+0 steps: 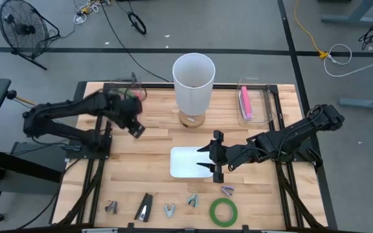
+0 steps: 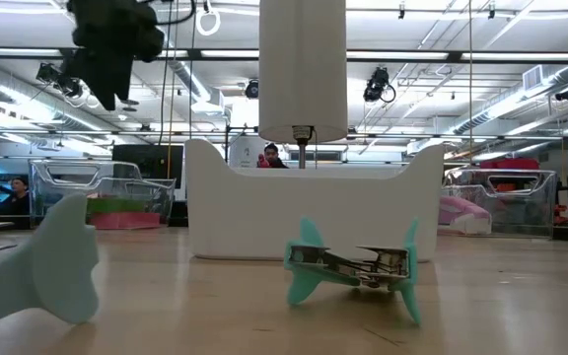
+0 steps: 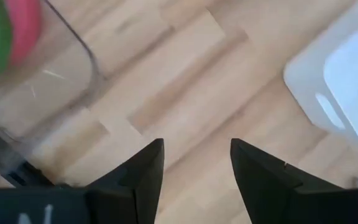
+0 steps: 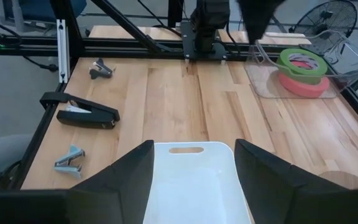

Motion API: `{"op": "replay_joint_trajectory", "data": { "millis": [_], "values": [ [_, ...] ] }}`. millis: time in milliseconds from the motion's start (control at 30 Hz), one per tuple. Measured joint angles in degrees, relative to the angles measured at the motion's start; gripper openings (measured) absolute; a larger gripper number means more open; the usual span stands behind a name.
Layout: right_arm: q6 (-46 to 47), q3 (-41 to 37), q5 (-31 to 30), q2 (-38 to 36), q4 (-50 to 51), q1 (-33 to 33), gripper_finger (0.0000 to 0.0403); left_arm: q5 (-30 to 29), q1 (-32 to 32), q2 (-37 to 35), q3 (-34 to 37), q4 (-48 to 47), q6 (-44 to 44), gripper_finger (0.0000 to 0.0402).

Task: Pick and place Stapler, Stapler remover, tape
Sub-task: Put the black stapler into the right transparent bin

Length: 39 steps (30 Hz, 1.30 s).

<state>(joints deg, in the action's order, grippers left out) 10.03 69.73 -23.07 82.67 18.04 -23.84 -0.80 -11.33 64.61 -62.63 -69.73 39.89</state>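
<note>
Still out: we see the green tape roll (image 1: 223, 211), black stapler (image 1: 144, 207) and staple removers (image 1: 168, 210) near the white tray (image 1: 185, 162), front edge.
Right gripper (image 1: 214, 155): over that tray, fingers apart, empty.
Left gripper (image 1: 136, 130): beyond the tray, half-open, empty.
Done: we judge tape rolls (image 4: 299, 70) binned behind.

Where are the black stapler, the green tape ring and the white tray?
black stapler (image 4: 87, 116), right wrist view, middle of its body.
green tape ring (image 1: 223, 211), high view, on the band's left side.
white tray (image 1: 186, 163), high view, bare floor of the tray.
</note>
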Motion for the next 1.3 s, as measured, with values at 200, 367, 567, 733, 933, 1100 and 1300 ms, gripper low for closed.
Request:
{"op": "replay_joint_trajectory", "data": {
  "millis": [200,367,567,733,933,1100,1300],
  "values": [
    [0.3,0.0,0.0,0.0,0.4,0.0,0.0223,-3.2,17.9,1.5,0.0,0.7,16.3,0.019],
    [-0.4,0.0,0.0,0.0,1.1,0.0,0.0223,-4.5,32.4,4.0,0.0,3.1,30.3,0.019],
    [-1.1,0.0,0.0,0.0,1.4,0.0,0.0223,-7.2,48.0,11.1,0.0,10.7,45.8,0.019],
    [-2.0,0.0,0.0,0.0,1.3,0.0,0.0223,-6.9,56.1,19.6,0.0,20.5,54.2,0.019],
    [-3.3,0.0,0.0,0.0,0.2,0.8,0.0223,-3.5,59.8,28.3,0.0,31.9,58.1,0.019],
    [-3.9,0.0,0.0,0.0,0.1,1.4,0.0223,-0.4,61.1,32.5,0.0,35.8,61.3,0.019],
    [-4.1,0.0,0.0,0.0,0.0,1.6,0.0223,0.6,61.1,33.7,0.0,35.3,62.0,0.019]
  ]
}}
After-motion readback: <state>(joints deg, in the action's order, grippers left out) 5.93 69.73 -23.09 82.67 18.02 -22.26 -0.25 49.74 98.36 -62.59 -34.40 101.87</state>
